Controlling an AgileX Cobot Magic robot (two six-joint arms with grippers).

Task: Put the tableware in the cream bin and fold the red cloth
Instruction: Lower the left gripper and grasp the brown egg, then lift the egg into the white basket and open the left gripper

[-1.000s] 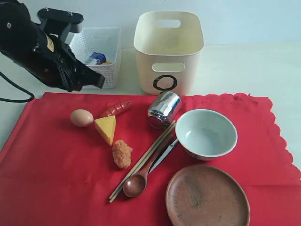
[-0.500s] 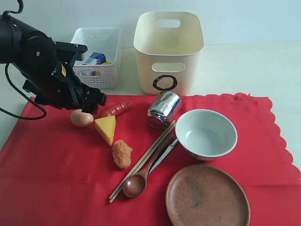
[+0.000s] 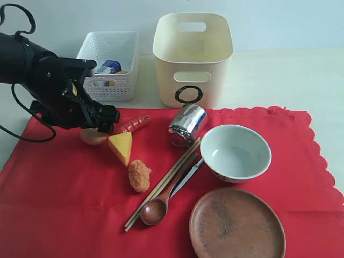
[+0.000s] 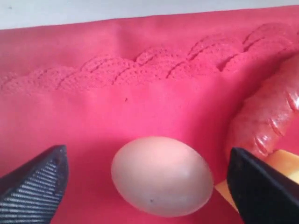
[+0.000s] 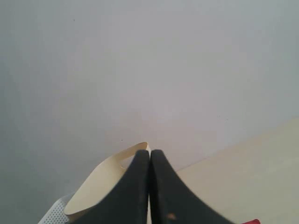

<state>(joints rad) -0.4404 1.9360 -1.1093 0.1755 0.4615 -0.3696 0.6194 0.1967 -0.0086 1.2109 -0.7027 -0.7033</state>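
The red cloth [image 3: 64, 204] lies spread out, carrying the steel cup [image 3: 187, 124] on its side, the white bowl [image 3: 235, 152], the brown plate [image 3: 236, 223], the wooden spoon [image 3: 156, 209], the chopsticks [image 3: 161, 185] and the slim metal utensil [image 3: 188, 177]. Behind the cloth stands the cream bin [image 3: 192, 59]. My left gripper [image 3: 101, 128] is low over a beige egg [image 3: 90, 138]. In the left wrist view this gripper [image 4: 149, 179] is open, with the egg [image 4: 161, 175] between its fingers and gaps on both sides. My right gripper [image 5: 149, 158] is shut, held high, with the bin rim [image 5: 100, 186] behind it.
A sausage [image 3: 134, 123], a yellow cheese wedge [image 3: 122, 146] and a fried nugget [image 3: 139, 175] lie close to the egg. The white lattice basket [image 3: 110, 54] with small items stands left of the cream bin. The right arm is outside the exterior view.
My left arm has come down from in front of the lattice basket to the egg, and now covers part of it. Everything on the cloth stays put.
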